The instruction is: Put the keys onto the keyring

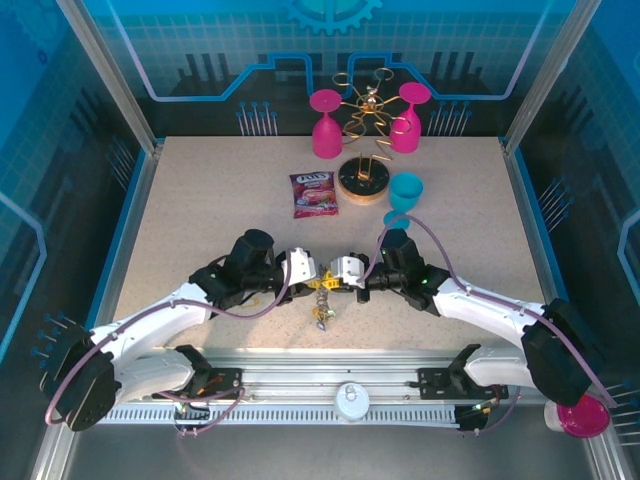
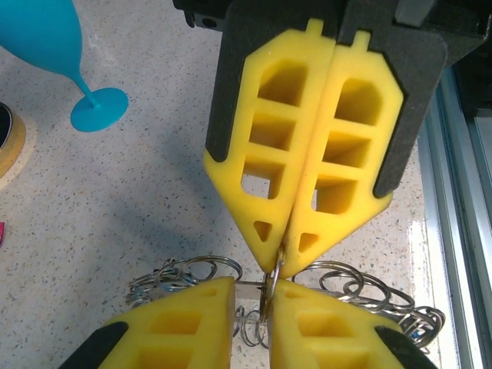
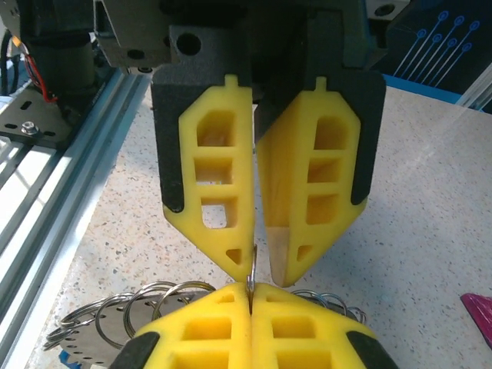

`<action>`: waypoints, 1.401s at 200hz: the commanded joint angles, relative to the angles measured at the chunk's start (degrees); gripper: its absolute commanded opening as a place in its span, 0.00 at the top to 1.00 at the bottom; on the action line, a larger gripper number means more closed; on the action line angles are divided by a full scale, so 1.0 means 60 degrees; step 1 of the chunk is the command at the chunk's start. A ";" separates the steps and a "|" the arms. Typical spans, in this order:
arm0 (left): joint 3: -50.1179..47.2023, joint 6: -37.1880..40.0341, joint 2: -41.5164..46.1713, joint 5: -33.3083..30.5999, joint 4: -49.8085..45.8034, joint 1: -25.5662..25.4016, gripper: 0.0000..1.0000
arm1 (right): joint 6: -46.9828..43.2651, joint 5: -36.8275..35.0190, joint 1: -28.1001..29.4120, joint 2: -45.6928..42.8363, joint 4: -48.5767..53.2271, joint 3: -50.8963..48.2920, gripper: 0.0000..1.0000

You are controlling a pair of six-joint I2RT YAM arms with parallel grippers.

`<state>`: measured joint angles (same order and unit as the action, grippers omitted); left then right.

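Both arms meet nose to nose over the near-middle of the worktop (image 1: pixel 200 220), just inside its near edge. The right gripper (image 3: pixel 250 290) is closed tight. Its pads are pressed together on a thin wire loop seen edge-on, which is part of the keyring (image 3: pixel 81 342). The keyring's flat grey body and other loops hang down beside the fingers. The left wrist view shows the same pinch, with the loop caught at the very tips.

The left gripper (image 2: pixel 254 298) is parted a little, with a narrow gap between its fingers. A short metal piece crosses that gap, but I can't tell whether the pads grip it or only bracket it. In the top view the ring bunch dangles below the two tips, either lifted off the worktop or barely brushing it — unclear which. Keys: I can't tell single keys apart from the loops in the bunch.

My read on why: one gripper steadies the ring by a loop so the other can work a key onto it. Holding it raised lets the loops hang free and reachable. The left jaws standing slightly apart look like a regrip or a release, not a firm hold.

At the far edge, well apart from the grippers: a wire rack on a round wooden base (image 1: pixel 362 180), two pink goblets (image 1: pixel 326 125), a teal goblet (image 1: pixel 405 190) and a snack packet (image 1: pixel 314 193) — none of them in play.
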<state>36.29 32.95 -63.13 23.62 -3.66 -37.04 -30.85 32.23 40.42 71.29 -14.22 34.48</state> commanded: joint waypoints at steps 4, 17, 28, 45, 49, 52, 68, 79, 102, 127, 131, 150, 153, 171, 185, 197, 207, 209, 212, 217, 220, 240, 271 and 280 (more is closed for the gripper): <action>-0.0391 -0.0344 0.0153 0.0071 0.0673 -0.0053 0.81 | 0.0245 0.0684 -0.0101 -0.0051 -0.0575 -0.0034 1.00; -0.0517 -0.0442 0.0152 0.0044 0.0812 -0.0040 0.81 | 0.0263 0.0718 -0.0116 -0.0031 -0.0575 -0.0041 1.00; -0.0587 -0.0528 0.0151 0.0066 0.0933 -0.0042 0.81 | 0.0277 0.0717 -0.0128 -0.0031 -0.0578 -0.0035 1.00; -0.0643 -0.0598 0.0128 0.0130 0.1104 -0.0046 0.81 | 0.0307 0.0773 -0.0122 0.0003 -0.0589 -0.0034 1.00; -0.0644 -0.0612 0.0130 0.0138 0.1141 -0.0046 0.82 | 0.0321 0.0786 -0.0124 0.0002 -0.0602 -0.0034 1.00; -0.0647 -0.0610 0.0130 0.0168 0.1145 -0.0052 0.82 | 0.0333 0.0798 -0.0119 0.0018 -0.0604 -0.0034 1.00; -0.0644 -0.0619 0.0131 0.0259 0.1216 -0.0049 0.83 | 0.0380 0.0839 -0.0129 0.0048 -0.0619 -0.0035 1.00; -0.0645 -0.0639 0.0133 0.0279 0.1290 -0.0051 0.83 | 0.0396 0.0848 -0.0127 0.0063 -0.0619 -0.0023 1.00; -0.0614 -0.0670 0.0140 0.0368 0.1343 -0.0042 0.81 | 0.0396 0.0818 -0.0127 0.0099 -0.0608 -0.0027 1.00; -0.0563 -0.0672 0.0123 0.0462 0.1360 -0.0049 0.81 | 0.0367 0.0801 -0.0115 0.0153 -0.0533 0.0024 1.00; -0.0555 -0.0670 0.0116 0.0476 0.1366 -0.0052 0.81 | 0.0366 0.0802 -0.0102 0.0158 -0.0521 0.0039 1.00; -0.0494 -0.0655 0.0079 0.0541 0.1379 -0.0052 0.81 | 0.0345 0.0797 -0.0078 0.0212 -0.0467 0.0065 1.00; -0.0489 -0.0654 0.0084 0.0551 0.1373 -0.0045 0.81 | 0.0329 0.0796 -0.0073 0.0205 -0.0429 0.0068 1.00; -0.0417 -0.0650 0.0059 0.0616 0.1343 -0.0052 0.81 | 0.0235 0.0723 -0.0036 0.0276 -0.0268 0.0120 1.00; -0.0378 -0.0641 0.0036 0.0660 0.1334 -0.0052 0.82 | 0.0234 0.0721 -0.0030 0.0277 -0.0279 0.0113 1.00; -0.0380 -0.0628 0.0026 0.0694 0.1346 -0.0048 0.83 | 0.0249 0.0714 -0.0021 0.0283 -0.0285 0.0127 1.00; -0.0366 -0.0620 0.0029 0.0728 0.1346 -0.0048 0.84 | 0.0249 0.0697 -0.0017 0.0283 -0.0281 0.0127 1.00; -0.0365 -0.0626 0.0022 0.0727 0.1343 -0.0052 0.84 | 0.0242 0.0690 -0.0015 0.0290 -0.0281 0.0127 1.00; -0.0365 -0.0628 0.0020 0.0734 0.1334 -0.0049 0.84 | 0.0236 0.0689 -0.0018 0.0281 -0.0278 0.0127 1.00; -0.0365 -0.0628 0.0027 0.0750 0.1328 -0.0052 0.85 | 0.0235 0.0679 -0.0015 0.0284 -0.0272 0.0127 1.00; -0.0363 -0.0626 0.0020 0.0740 0.1328 -0.0053 0.85 | 0.0235 0.0657 -0.0019 0.0284 -0.0273 0.0120 1.00; -0.0380 -0.0606 0.0065 0.0743 0.1342 -0.0051 0.86 | 0.0220 0.0627 -0.0014 0.0295 -0.0258 0.0142 1.00; -0.0437 -0.0583 0.0147 0.0724 0.1256 -0.0053 0.79 | 0.0291 0.0631 -0.0016 0.0275 -0.0105 0.0097 1.00; -0.0499 -0.0577 0.0189 0.0677 0.1262 -0.0045 0.79 | 0.0354 0.0645 -0.0026 0.0242 -0.0153 0.0069 1.00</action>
<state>32.82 29.93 -63.05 25.32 1.65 -37.04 -29.36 34.76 40.07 72.40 -14.57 34.48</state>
